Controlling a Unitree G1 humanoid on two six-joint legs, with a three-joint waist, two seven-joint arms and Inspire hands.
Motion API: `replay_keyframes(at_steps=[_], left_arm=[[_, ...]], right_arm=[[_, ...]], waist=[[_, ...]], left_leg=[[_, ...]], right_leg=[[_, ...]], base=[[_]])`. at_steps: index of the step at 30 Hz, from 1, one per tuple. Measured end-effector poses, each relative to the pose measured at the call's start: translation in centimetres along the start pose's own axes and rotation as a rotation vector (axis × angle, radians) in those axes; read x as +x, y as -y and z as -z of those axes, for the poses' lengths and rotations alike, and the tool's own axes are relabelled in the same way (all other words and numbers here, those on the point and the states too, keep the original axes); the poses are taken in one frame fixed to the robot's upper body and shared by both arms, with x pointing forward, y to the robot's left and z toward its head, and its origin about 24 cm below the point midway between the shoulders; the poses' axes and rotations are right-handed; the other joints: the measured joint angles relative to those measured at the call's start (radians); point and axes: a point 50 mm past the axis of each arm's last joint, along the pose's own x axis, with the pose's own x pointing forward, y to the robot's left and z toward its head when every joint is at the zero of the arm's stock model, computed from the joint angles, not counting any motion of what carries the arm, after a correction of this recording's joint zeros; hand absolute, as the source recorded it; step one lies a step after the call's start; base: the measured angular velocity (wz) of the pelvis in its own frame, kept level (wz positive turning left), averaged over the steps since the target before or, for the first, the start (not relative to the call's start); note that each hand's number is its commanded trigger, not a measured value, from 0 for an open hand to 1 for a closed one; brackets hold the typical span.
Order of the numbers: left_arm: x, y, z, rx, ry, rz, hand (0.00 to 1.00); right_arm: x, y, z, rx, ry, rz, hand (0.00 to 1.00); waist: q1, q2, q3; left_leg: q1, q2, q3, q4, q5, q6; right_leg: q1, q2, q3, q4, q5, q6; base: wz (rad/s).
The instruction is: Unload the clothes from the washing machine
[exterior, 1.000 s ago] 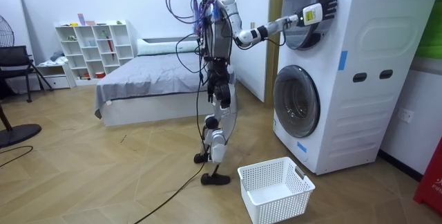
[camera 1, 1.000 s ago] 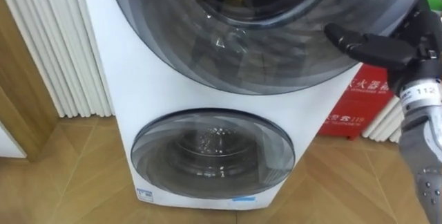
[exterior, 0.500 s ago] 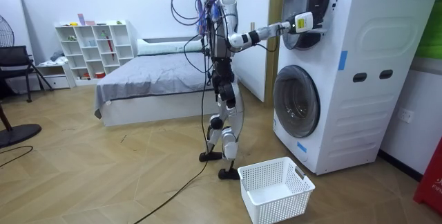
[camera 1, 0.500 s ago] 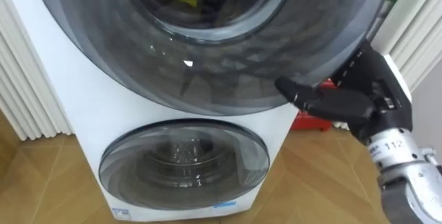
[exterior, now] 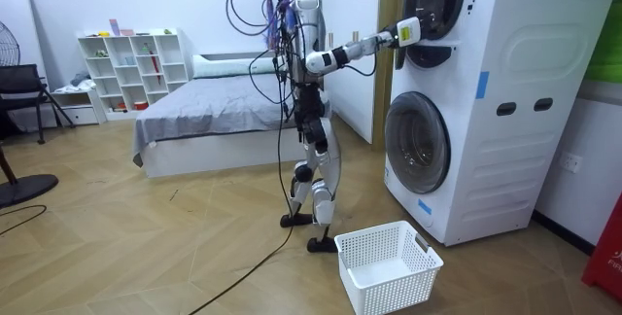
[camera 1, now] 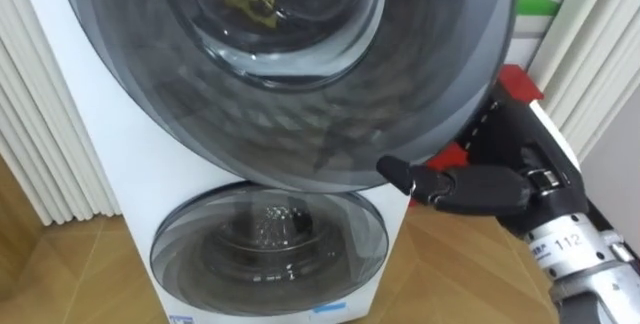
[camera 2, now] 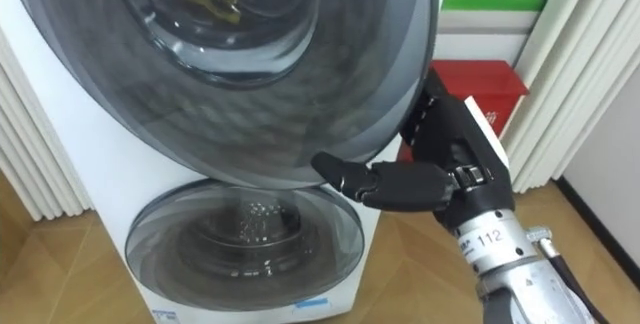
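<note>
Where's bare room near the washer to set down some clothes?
Bare wooden floor between the white plastic laundry basket and the grey bed. Crowded at the dark round upper door, gripped by the right robot hand.

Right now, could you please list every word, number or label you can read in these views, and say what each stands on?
"112": on the white tag at the wrist of the right hand.
Blue label low on the front of the washing machine: too small to read.
Blue sticker on the machine's side: too small to read.
Nothing else is legible.
</note>
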Motion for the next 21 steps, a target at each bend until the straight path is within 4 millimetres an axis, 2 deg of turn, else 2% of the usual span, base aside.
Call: replay_keyframes(at_steps=[3,4,13,21], left_arm=[[0.1,-0.1,-0.6,0.015,0.020,-0.002,0.00],[0.1,-0.2,-0.6,0.023,0.022,-0.003,0.00],[0.1,-0.1,-1.1,0.083,0.037,0.010,0.00],[0.3,0.2,-2.4,0.138,0.056,0.031,0.00]], right_arm=[[0.0,-0.3,-0.4,0.003,0.022,-0.011,0.00],[0.1,-0.4,-0.5,0.011,0.031,-0.012,0.00],[0.4,-1.6,-1.7,0.017,0.091,-0.073,0.00],[0.7,-2.7,-1.5,0.036,0.086,-0.130,0.00]], waist=[[0.001,-0.007,0.0106],[0.001,-0.008,0.0119],[0.000,-0.001,0.0120],[0.001,0.008,0.0093]], left_leg=[[0.000,0.000,0.000,-0.002,0.000,0.000],[-0.001,0.000,0.001,-0.003,0.000,0.000],[0.000,0.002,0.006,-0.005,0.000,0.001],[0.002,0.001,0.006,-0.001,0.001,0.001]], right_leg=[[0.000,0.000,-0.001,-0.002,0.000,0.001],[-0.001,0.001,0.000,-0.003,-0.001,0.001],[-0.002,0.004,0.002,-0.005,-0.005,0.001],[-0.007,0.002,0.005,0.015,-0.010,-0.001]], base=[[0.00],[0.00],[-0.01],[0.00]])
